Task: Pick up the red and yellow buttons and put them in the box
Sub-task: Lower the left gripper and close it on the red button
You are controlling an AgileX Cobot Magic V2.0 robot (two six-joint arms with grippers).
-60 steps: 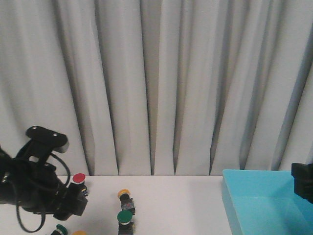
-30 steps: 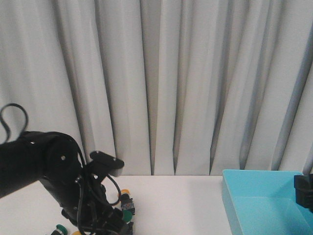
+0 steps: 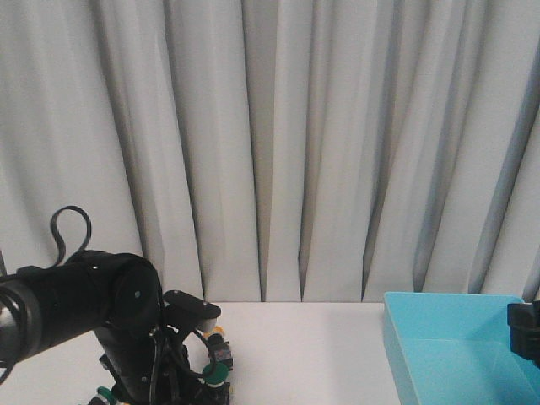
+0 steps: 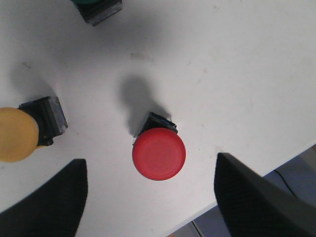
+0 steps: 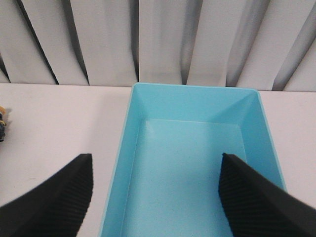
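The left claw (image 4: pixel 150 197) hung wide open and empty, the red button (image 4: pixel 158 152) centred between its fingers. Closing off-centre could tip the top-heavy button or nudge the nearby yellow button (image 4: pixel 17 134).

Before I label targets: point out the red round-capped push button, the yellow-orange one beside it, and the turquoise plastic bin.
red round-capped push button (image 4: pixel 159 153), left wrist view, cap centre.
yellow-orange push button (image 4: pixel 16 135), left wrist view, cap.
turquoise plastic bin (image 5: pixel 190 170), right wrist view, bare floor.

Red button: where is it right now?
In the left wrist view, the red button sits on the white table between the open left gripper fingers, untouched, with a yellow button beside it.
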